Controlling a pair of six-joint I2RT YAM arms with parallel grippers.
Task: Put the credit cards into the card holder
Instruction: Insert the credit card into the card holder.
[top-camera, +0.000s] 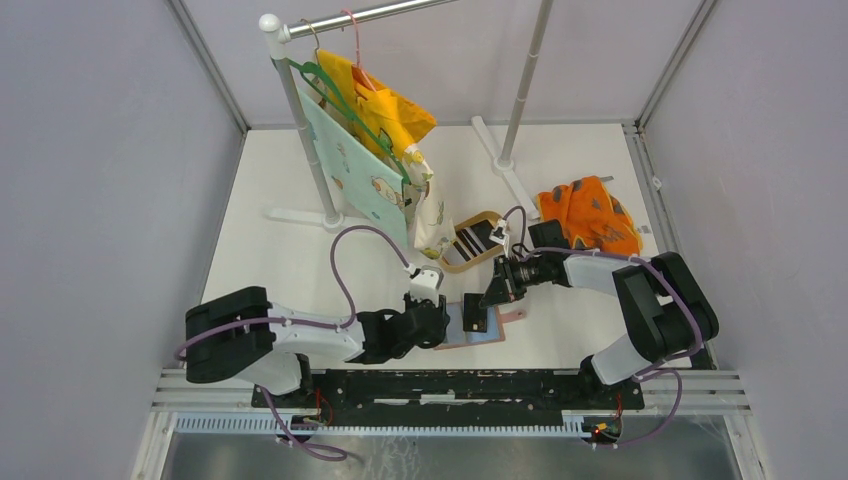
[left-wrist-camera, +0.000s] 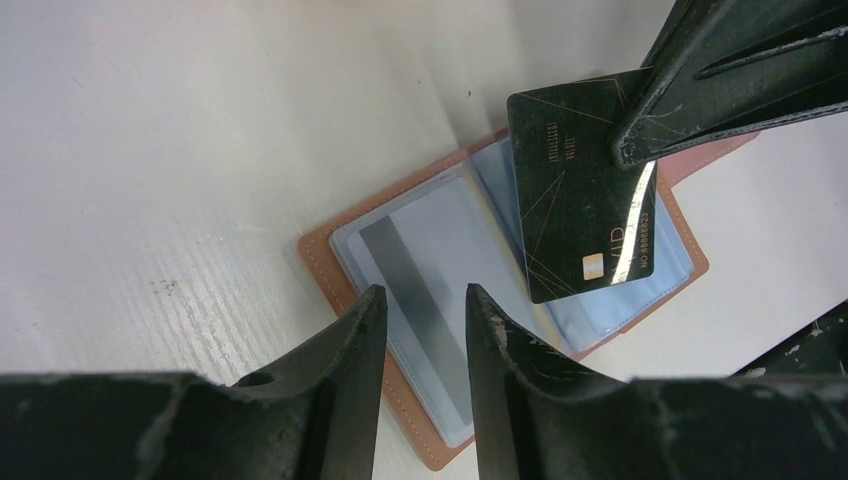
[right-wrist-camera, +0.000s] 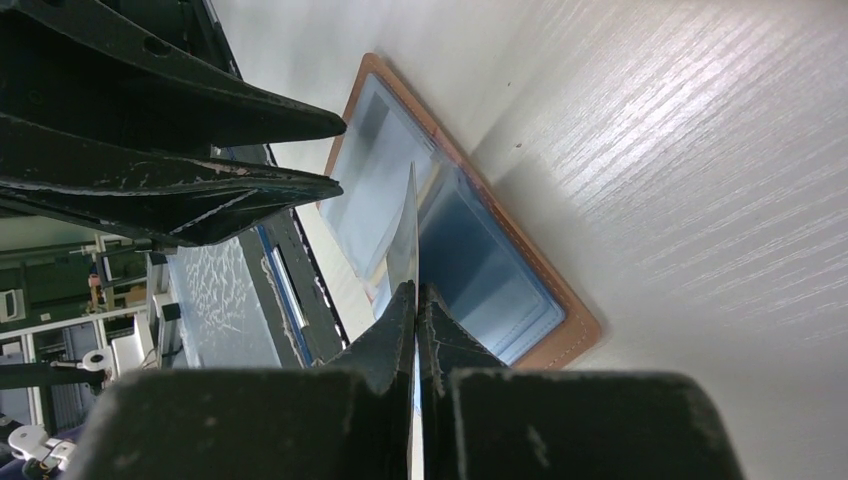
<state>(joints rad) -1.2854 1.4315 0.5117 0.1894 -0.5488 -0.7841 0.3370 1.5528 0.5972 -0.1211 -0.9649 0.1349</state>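
The right claw (right-wrist-camera: 416, 292) is clamped tight on a dark credit card (left-wrist-camera: 575, 220), gripping it by one short end. The card hangs tilted over the right-hand page of the card holder (left-wrist-camera: 450, 225), its free end low over the blue pocket. Whether it touches the pocket I cannot tell.

The card holder lies open and flat on the worktop (top-camera: 260, 250), just in front of the arms and between the two claws. Its reddish-brown cover shows only as a rim around the grey-blue inner pockets. A grey band shows through the clear pocket on the left page.

The left claw (left-wrist-camera: 425, 297) has its fingers apart with nothing between them. It sits low over the near edge of that left page, and from here I cannot say if it presses on the page.

Behind the card holder, a tan oval dish (top-camera: 452, 267) carries more credit cards (top-camera: 478, 240), light and dark striped. An orange patterned cloth (top-camera: 590, 215) lies crumpled to the right, near the right arm. A clothes rack (top-camera: 300, 120) stands at the back left with garments (top-camera: 370, 130) hanging from it.
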